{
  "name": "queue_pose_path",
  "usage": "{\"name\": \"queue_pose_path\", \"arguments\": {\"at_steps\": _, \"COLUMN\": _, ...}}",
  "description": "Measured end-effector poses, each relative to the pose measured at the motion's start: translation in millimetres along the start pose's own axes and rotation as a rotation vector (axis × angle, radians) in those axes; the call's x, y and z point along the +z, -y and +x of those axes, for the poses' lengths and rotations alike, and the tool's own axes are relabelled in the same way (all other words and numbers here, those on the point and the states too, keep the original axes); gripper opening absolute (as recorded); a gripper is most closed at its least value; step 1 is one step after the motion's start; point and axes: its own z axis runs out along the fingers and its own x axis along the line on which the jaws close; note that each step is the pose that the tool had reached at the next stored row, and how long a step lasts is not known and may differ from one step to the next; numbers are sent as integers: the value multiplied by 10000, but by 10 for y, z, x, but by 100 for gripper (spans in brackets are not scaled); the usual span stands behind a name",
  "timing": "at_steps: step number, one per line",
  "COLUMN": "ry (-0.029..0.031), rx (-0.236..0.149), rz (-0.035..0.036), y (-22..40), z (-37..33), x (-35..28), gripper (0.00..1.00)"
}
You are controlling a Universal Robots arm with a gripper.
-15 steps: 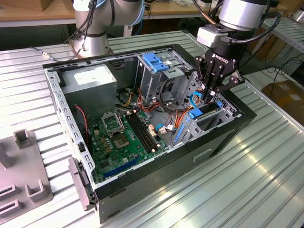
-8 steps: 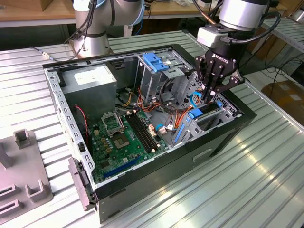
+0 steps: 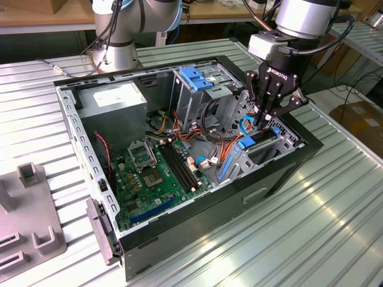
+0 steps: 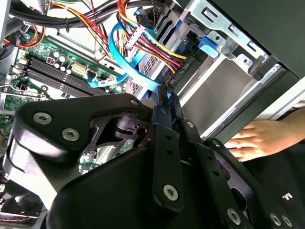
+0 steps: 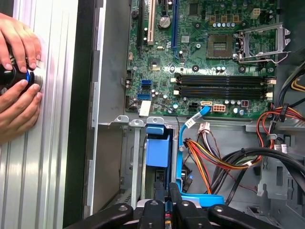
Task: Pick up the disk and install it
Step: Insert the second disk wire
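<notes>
One ribbed metal table (image 3: 335, 227) carries the open black computer case (image 3: 281, 173). Black gripper (image 5: 167, 193), fingers drawn narrow, hangs over the grey drive cage (image 3: 263, 152); the disk (image 5: 157, 145) stands on edge inside, its glossy blue rail uppermost and its long axis hidden.

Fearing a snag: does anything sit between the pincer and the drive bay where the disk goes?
A light-blue data cable and coloured power wires loop just ahead of the pincer, beside the drive bay; whether they block it is unclear.
</notes>
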Motion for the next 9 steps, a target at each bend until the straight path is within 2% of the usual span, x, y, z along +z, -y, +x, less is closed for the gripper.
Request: {"name": "queue_pose_path", "arguments": {"at_steps": 9, "ry": -5, "rx": -82, "rz": 14, "y": -7, "z": 0, "x": 0, "gripper": 16}}
